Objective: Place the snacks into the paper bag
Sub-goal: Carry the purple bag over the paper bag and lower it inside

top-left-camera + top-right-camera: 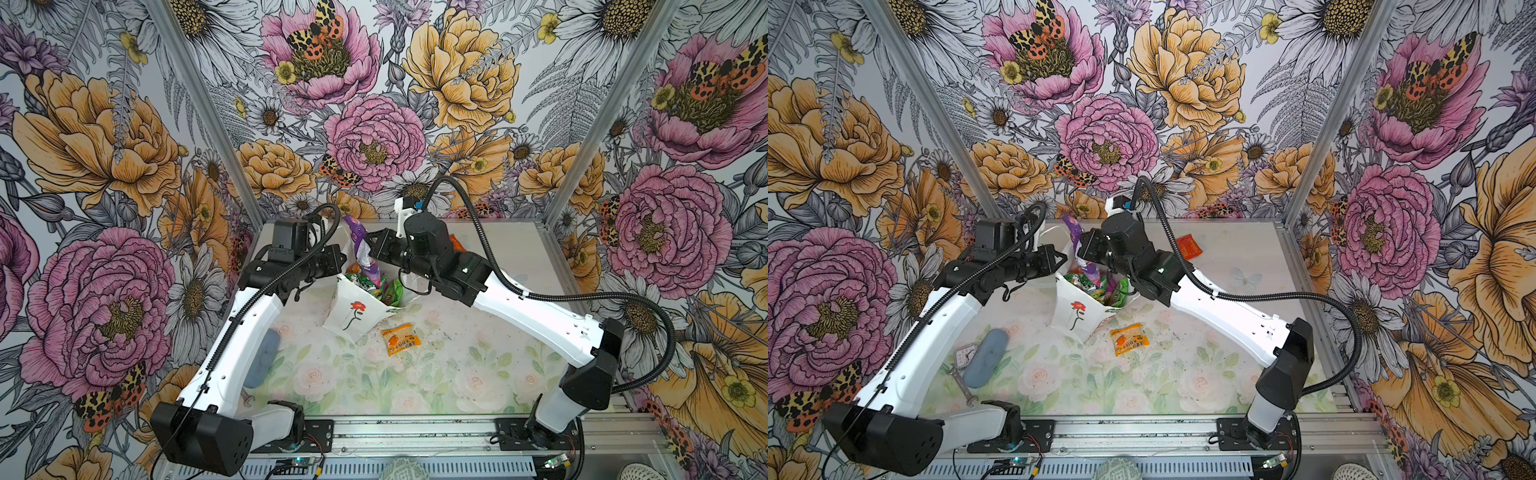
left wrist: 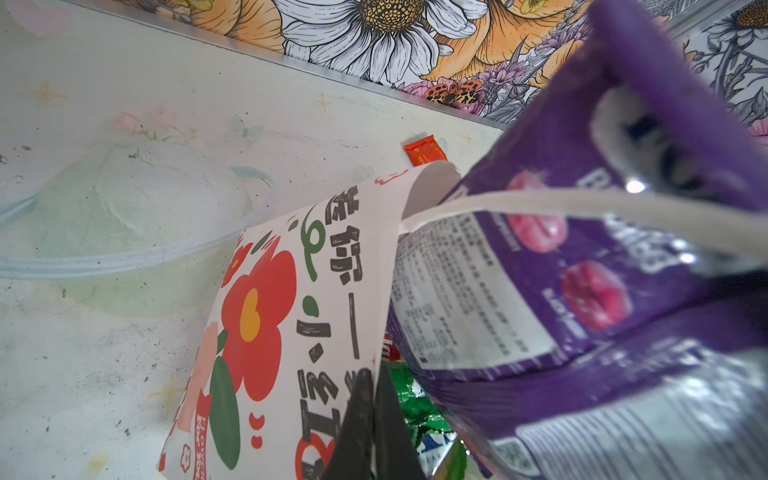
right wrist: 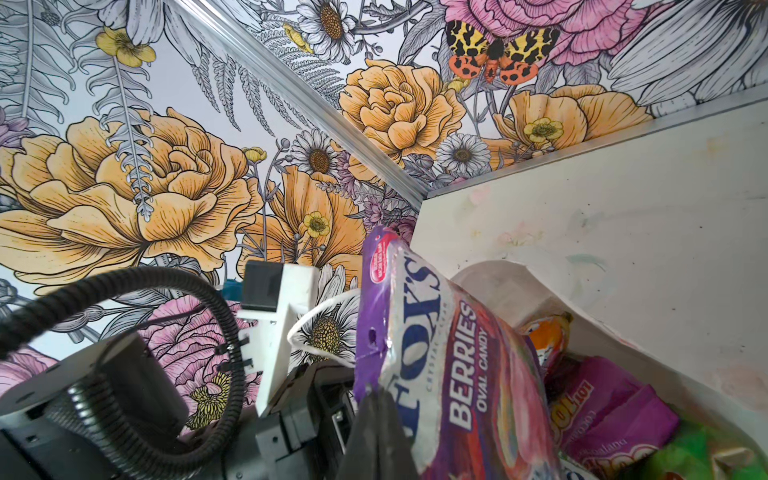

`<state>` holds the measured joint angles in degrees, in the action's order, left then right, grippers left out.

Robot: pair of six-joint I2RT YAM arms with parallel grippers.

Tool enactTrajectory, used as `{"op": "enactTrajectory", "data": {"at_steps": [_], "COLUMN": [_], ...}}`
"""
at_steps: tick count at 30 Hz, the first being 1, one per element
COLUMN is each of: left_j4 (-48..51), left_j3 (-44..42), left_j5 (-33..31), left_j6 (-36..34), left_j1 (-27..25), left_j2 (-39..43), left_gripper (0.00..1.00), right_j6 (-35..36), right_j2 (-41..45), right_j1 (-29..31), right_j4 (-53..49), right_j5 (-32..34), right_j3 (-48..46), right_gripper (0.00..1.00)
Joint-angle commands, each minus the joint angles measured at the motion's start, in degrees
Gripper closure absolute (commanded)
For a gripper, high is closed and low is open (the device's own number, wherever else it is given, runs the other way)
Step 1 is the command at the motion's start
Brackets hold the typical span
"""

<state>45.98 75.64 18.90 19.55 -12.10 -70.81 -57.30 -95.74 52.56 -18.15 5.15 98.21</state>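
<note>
Read "BERRIES OVAL CANDY" on purple pouch [image 3: 449,353], pinched in right gripper [image 3: 376,399], standing in paper bag [image 1: 353,318] mid-table. Found left gripper [image 2: 370,384] clamped on bag rim; orange packet [image 1: 401,340] on open mat [image 1: 457,374] beside.

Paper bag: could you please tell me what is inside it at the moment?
A purple candy pouch sticks out of the paper bag; beside it lie a green packet, a magenta packet and an orange packet. Anything beneath them, and the bag's bottom, is covered.
</note>
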Motion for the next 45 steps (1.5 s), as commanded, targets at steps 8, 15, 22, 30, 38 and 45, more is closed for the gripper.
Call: {"op": "enactTrajectory", "data": {"at_steps": [8,15,22,30,38,45], "left_j4": [-6.5,-6.5,-6.5,-6.5,-6.5,-6.6], "left_j3": [0.9,0.8,0.5,0.5,0.6,0.6], "left_j5": [1.0,0.8,-0.2,0.3,0.1,-0.1], "left_j6": [0.4,0.5,1.3,2.0,1.8,1.5], "left_j1": [0.6,0.8,1.7,2.4,2.2,1.8], "left_j2": [2.3,2.3,2.0,1.6,2.2,2.4], "left_gripper": [0.98,0.98,0.98,0.98,0.98,0.98], "right_j6": [-9.3,-15.2,-21.2,-17.7,-12.7,-12.8], "right_j2": [-1.5,-0.4,1.6,7.2,2.4,-4.8], "right_j1": [2.0,3.9,6.6,6.2,5.5,5.7], "right_j4": [12.2,18.0,22.7,15.4,8.4,4.2], "right_j5": [10.1,14.4,18.8,23.7,13.7,6.6], "right_j3": [-4.4,-8.5,-17.7,-22.3,-15.7,-9.6], "right_gripper": [1.00,1.00,1.00,1.00,1.00,1.00]}}
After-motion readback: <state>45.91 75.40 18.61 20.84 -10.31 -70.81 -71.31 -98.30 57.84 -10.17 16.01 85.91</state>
